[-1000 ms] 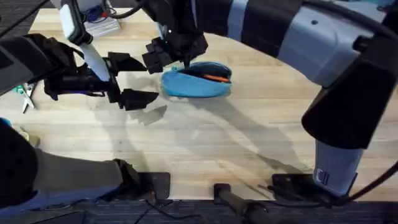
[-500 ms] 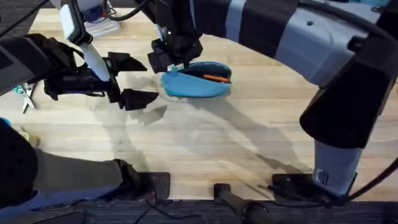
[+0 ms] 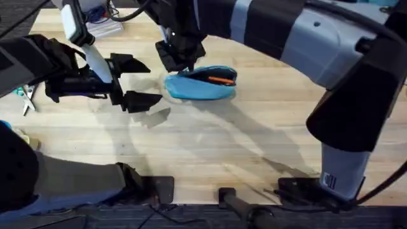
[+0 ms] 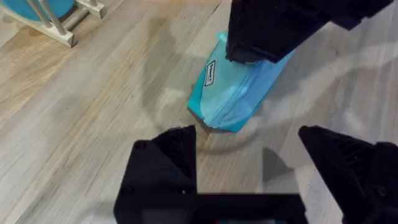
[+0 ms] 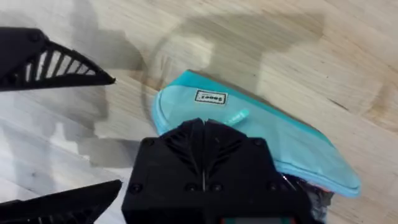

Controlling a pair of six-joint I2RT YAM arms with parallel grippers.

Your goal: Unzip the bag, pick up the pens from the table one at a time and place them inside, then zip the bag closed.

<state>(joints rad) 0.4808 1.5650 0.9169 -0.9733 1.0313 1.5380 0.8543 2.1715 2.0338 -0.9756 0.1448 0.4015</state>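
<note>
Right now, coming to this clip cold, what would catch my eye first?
The light blue bag lies mid-table with an orange pen showing in its open top. The right gripper hangs over the bag's left end, fingers shut. The left gripper sits just left of the bag, fingers spread wide and empty.

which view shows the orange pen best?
Overhead: the orange pen lies in the bag's open top, seen along its length. The right wrist view catches a sliver of orange by the bag's far end; the left wrist view has the bag's end and no clear pen.
</note>
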